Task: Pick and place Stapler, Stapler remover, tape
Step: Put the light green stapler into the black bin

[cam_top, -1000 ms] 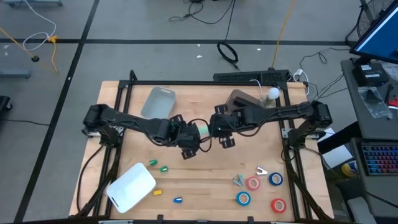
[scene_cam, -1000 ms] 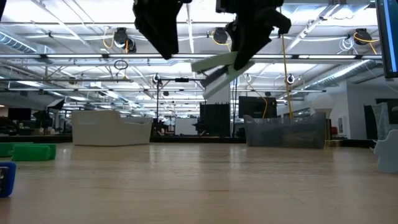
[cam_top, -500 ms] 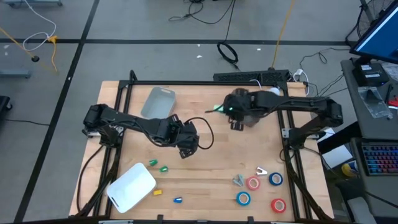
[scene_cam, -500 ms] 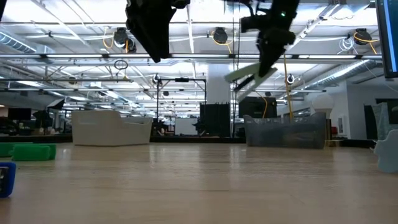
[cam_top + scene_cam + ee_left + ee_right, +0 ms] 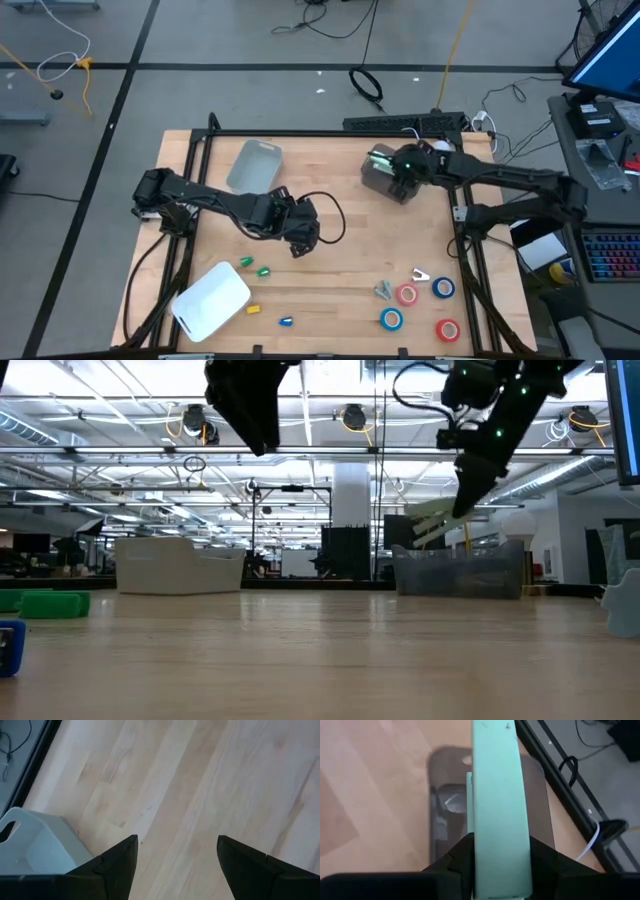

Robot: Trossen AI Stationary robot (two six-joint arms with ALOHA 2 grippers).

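Observation:
My right gripper (image 5: 398, 172) is shut on a pale green stapler (image 5: 497, 795), held over the dark grey bin (image 5: 385, 178) at the table's far right. My left gripper (image 5: 305, 240) hangs open over the middle of the table with nothing between its fingers (image 5: 120, 865). Two red tape rolls (image 5: 406, 294) and two blue ones (image 5: 443, 288) lie flat at the near right. Two small metal stapler removers (image 5: 420, 273) lie beside them. My right gripper pinches the stapler's two long sides (image 5: 480, 847) between its two fingers, toward one end of the body. The fingers slant down from above and lie along the stapler. The stapler (image 5: 435, 520) sticks out ahead of them, tilted and clear of the bin below.
A white bin (image 5: 212, 300) lies at the near left, and a light grey bin (image 5: 255, 165) at the far left. Small green (image 5: 246, 262), yellow (image 5: 254, 309) and blue (image 5: 287, 321) pieces lie near the white bin. A black frame (image 5: 300, 132) borders the table.
My right gripper has carried the stapler from the table's middle, next to my left gripper, toward the far right edge and a little down, rolling its wrist on the way. The stapler now hangs over the dark grey bin.

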